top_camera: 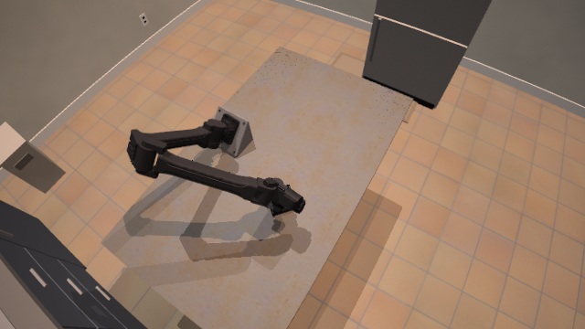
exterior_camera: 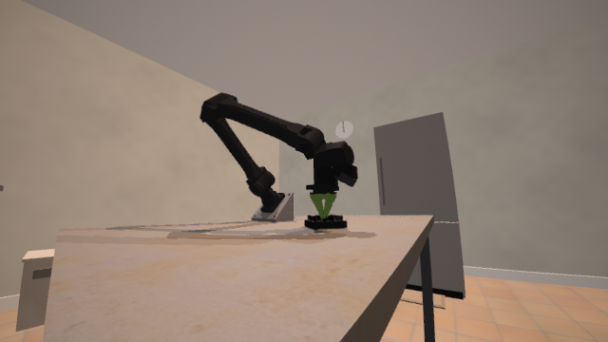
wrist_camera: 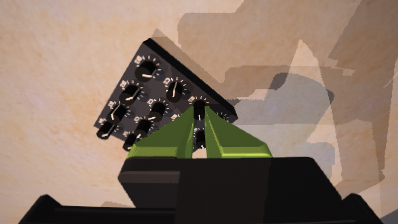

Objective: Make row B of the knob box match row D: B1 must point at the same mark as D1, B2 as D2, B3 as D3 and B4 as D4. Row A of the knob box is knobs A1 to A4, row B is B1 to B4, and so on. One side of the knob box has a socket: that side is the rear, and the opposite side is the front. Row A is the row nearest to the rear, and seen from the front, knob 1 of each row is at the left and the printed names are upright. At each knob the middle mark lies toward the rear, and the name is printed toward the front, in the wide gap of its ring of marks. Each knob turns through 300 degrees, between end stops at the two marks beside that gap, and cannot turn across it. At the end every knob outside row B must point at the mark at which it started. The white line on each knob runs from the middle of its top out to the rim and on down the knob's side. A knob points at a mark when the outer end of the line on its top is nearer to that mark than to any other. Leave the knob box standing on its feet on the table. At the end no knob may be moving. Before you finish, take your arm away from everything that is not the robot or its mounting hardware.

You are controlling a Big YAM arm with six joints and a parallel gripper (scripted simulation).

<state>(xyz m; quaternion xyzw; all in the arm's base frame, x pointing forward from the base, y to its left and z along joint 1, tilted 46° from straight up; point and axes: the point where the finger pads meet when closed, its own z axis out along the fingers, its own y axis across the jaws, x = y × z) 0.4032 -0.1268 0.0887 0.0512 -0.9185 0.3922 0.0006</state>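
A pale, mottled desk (top_camera: pixel 320 132) (exterior_camera: pixel 204 280) (wrist_camera: pixel 45 60) with faint orange blotches carries the black knob box (exterior_camera: pixel 326 224) (wrist_camera: pixel 167 70) and, near one edge, the arm's slanted grey mount (top_camera: pixel 247 139) (exterior_camera: pixel 288 209). Shadows stretch across its top.

And here's the table (top_camera: pixel 320 137) (exterior_camera: pixel 190 285) (wrist_camera: pixel 40 50), with the fridge (top_camera: pixel 411 59) (exterior_camera: pixel 418 166) just past its upper end in the top view, the drawers (top_camera: pixel 46 274) down at lower left and the bin (top_camera: pixel 41 169) (exterior_camera: pixel 35 294) out left! The arm's base (top_camera: pixel 247 137) (exterior_camera: pixel 287 209) sits on the tabletop by its left edge; over in the exterior view, the knob box (exterior_camera: pixel 332 225) (wrist_camera: pixel 192 74) stands on the table, right of that base, gripper (exterior_camera: pixel 324 218) (wrist_camera: pixel 199 112) directly above, the clock (exterior_camera: pixel 344 129) on the wall behind, left of the fridge
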